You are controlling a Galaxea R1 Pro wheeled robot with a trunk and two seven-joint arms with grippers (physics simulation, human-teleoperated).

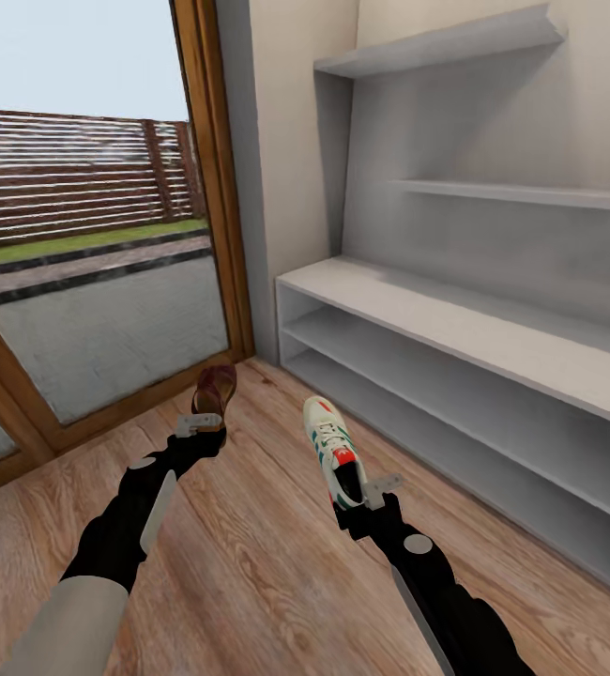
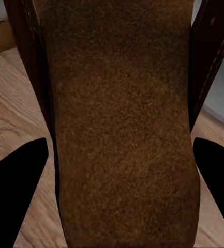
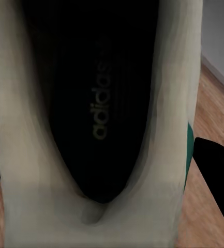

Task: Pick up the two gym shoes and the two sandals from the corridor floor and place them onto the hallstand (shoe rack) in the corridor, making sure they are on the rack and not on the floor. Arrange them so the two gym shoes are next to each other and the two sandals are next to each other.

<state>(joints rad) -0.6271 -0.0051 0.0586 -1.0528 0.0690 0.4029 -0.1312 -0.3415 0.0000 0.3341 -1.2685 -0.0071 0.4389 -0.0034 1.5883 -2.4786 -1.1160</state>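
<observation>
My left gripper is shut on a dark brown sandal, held above the wood floor near the glass door; its tan insole sits between the black fingers. My right gripper is shut on a cream-white gym shoe with green stripes and black lining, held toe-forward in front of the hallstand; the wrist view looks into the shoe's dark opening. The hallstand's broad top, two open shelf levels and two wall shelves hold nothing. The other shoe and sandal are out of view.
A wood-framed glass door fills the left, with a yard outside. The wall corner separates door and hallstand. Wood-plank floor spreads beneath both arms.
</observation>
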